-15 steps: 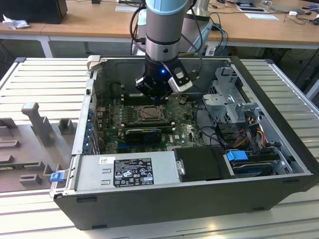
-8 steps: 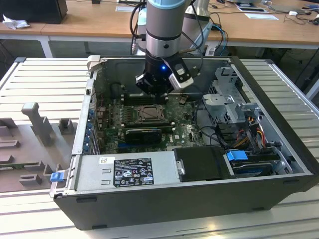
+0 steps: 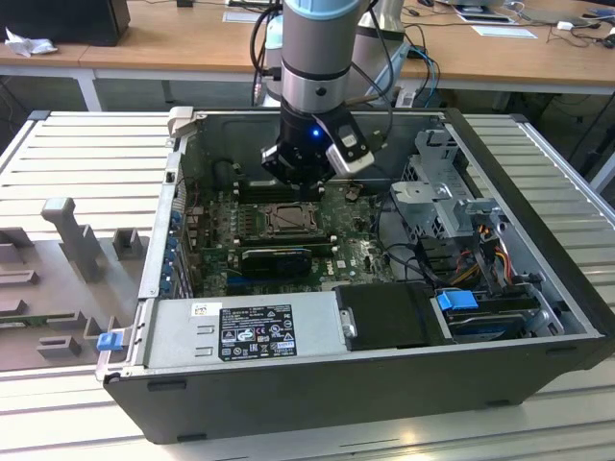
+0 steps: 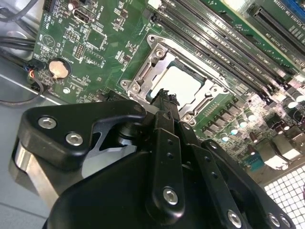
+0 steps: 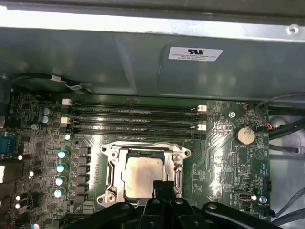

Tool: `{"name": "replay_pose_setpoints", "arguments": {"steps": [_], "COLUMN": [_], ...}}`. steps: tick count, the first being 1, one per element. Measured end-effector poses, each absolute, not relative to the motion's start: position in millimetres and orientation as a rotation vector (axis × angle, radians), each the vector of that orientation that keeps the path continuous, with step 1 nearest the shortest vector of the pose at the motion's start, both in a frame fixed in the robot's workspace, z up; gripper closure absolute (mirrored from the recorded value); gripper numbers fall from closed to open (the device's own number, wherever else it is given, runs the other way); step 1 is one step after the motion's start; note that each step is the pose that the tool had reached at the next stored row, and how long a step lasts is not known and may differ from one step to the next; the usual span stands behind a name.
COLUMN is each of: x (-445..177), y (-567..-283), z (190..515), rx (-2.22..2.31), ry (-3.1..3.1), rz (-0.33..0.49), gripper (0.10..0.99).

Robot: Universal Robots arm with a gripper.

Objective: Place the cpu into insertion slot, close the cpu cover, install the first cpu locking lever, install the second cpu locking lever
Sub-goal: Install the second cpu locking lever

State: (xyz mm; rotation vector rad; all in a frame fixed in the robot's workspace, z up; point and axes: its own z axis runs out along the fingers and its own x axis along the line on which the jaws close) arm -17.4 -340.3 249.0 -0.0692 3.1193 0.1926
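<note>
Work had reached the point where the cpu sat in the insertion slot under the closed cpu cover, gripper fingers pressed together empty at its edge, levers seemingly unlatched.

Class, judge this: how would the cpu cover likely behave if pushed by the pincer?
The cpu cover is a thin metal frame, so probably light and slightly springy. Lying flat around the cpu, it likely won't tip. Its shiny surface may be slippery.

Slatted grey table carries an open computer case.
</note>
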Motion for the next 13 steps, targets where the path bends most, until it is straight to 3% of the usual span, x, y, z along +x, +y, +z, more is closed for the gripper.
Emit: {"name": "replay_pose_setpoints", "arguments": {"steps": [13], "x": [-17.4], "y": [-349.4], "z": [249.0], "rx": [-0.069], "ry": [3.119], "rz": [0.193], "gripper": [0.98]}}
